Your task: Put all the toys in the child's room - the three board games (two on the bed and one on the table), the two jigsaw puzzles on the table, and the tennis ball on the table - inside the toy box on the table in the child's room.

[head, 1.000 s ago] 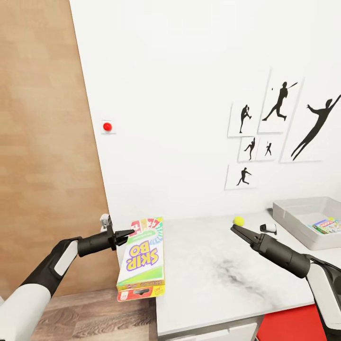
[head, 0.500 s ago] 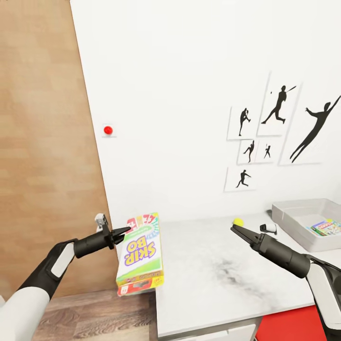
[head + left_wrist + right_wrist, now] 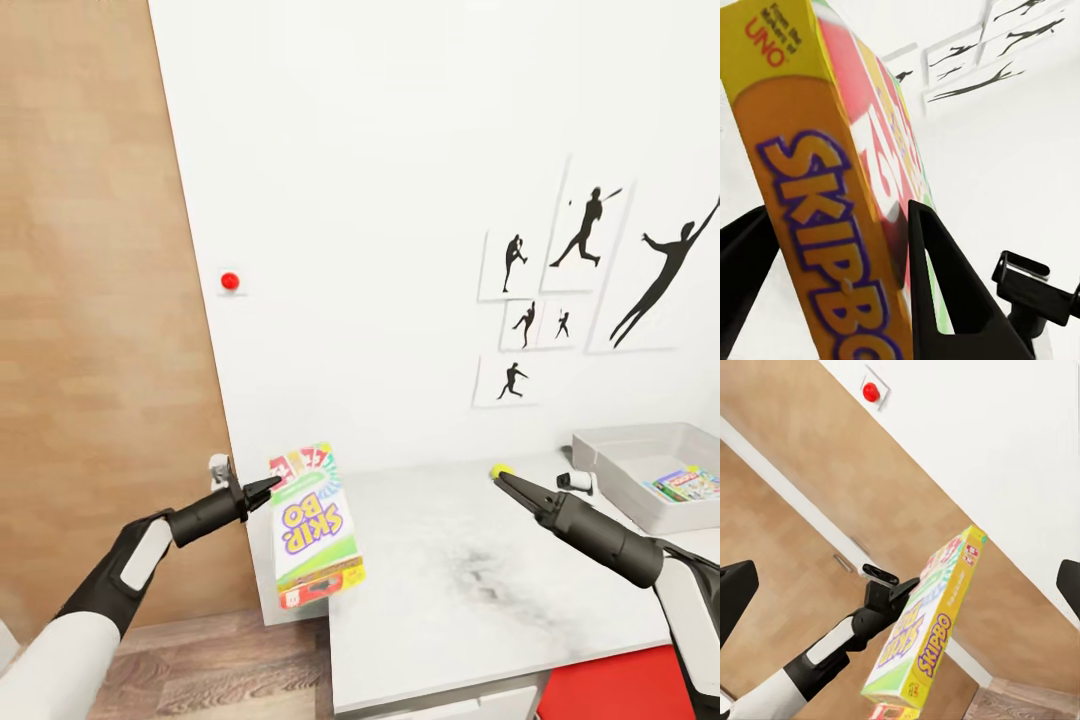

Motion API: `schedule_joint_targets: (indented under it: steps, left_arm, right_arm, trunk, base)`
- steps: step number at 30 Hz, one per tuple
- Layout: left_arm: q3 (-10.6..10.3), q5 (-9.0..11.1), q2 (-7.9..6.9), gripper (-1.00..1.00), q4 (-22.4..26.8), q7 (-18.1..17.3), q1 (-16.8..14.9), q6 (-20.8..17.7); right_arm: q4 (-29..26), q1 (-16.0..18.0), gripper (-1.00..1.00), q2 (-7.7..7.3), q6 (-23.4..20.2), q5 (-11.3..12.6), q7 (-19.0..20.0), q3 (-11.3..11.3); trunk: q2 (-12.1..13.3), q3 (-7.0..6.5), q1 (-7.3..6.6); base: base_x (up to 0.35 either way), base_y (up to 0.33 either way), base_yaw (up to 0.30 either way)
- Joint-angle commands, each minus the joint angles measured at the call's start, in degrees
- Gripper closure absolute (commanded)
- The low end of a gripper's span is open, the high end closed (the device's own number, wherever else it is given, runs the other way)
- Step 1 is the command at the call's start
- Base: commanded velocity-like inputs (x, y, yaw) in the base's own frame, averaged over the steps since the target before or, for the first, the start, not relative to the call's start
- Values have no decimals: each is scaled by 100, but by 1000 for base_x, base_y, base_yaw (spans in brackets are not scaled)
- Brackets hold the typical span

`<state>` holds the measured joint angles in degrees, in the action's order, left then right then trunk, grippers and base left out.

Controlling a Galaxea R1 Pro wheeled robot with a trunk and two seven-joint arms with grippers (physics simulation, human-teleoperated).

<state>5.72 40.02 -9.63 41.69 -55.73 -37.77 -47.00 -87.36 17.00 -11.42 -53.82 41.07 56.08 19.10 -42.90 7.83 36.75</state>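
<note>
- My left pincer (image 3: 268, 487) sits at the lower left of the head frame, clamped on the long edge of the Skip-Bo board game (image 3: 315, 527); in the left wrist view the box (image 3: 840, 225) is wedged between the two black fingers (image 3: 945, 292).
- The game box hangs tilted in the air, its far end raised and its red-edged near end dropping, just off the left edge of the table (image 3: 470, 590), partly overlapping that edge.
- From the right wrist view I see the same box (image 3: 930, 637) edge-on, held by the left arm (image 3: 817, 660) in front of the wood door (image 3: 810, 532).
- My right pincer (image 3: 505, 483) hovers over the middle of the table with its tips wide open on nothing.
- The tennis ball (image 3: 499, 469) lies on the table directly behind that tip, partly hidden by it.
- A small white and black camera is mounted on my right arm.
- The toy box is at the right edge of the frame, on the table, with a colourful printed box (image 3: 686, 484) lying inside.
- On the white wall are a red button (image 3: 230, 282) at the left and black silhouette pictures (image 3: 590, 285) at the right.
- A red patch (image 3: 620, 685) shows below the table at lower right.
</note>
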Motion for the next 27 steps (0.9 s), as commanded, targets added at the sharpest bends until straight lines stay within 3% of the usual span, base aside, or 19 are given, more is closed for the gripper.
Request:
schedule_joint_targets:
  steps: [1,7,10,13,17,20,25,27]
  left_arm:
    - [75,21,71,100,0,100,11,110]
    - [645,31,435,100,128,632,157,657]
    - [801,31,574,100,329,791,286,777]
    - [904,32,725,100,753,878,506,879]
    - [1075,33,1046,100,2039,1021,1140,897]
    - [1326,50,1275,100,3023,1275,1555,601]
    - [1621,209,1349,100,3416,1359,1671,-265]
    - [1654,245,1360,100,3454,1372,1679,-450]
  right_arm:
    - [3,5,-100,0,-26,-1,19,43]
    - [23,5,-100,0,-33,5,25,187]
    - [32,5,-100,0,-32,6,25,227]
    - [44,5,-100,-2,-28,6,26,247]
    - [51,5,-100,-8,-25,6,26,262]
    - [52,5,-100,-9,-22,6,15,262]
    - [53,5,-100,-9,-21,6,9,262]
    - [53,5,-100,-9,-19,4,7,265]
  trunk:
    - [34,-9,-21]
    - [275,-117,-153]
    - [395,-171,-219]
    - [516,-225,-285]
    - [676,-296,-373]
    - [796,-350,-439]
    - [997,-440,-548]
    - [1077,-476,-592]
  base:
    - [0,0,0]
    - [0,0,0]
    - [0,0,0]
    - [0,0,0]
    - [0,0,0]
    - [0,0,0]
    - [0,0,0]
    - [0,0,0]
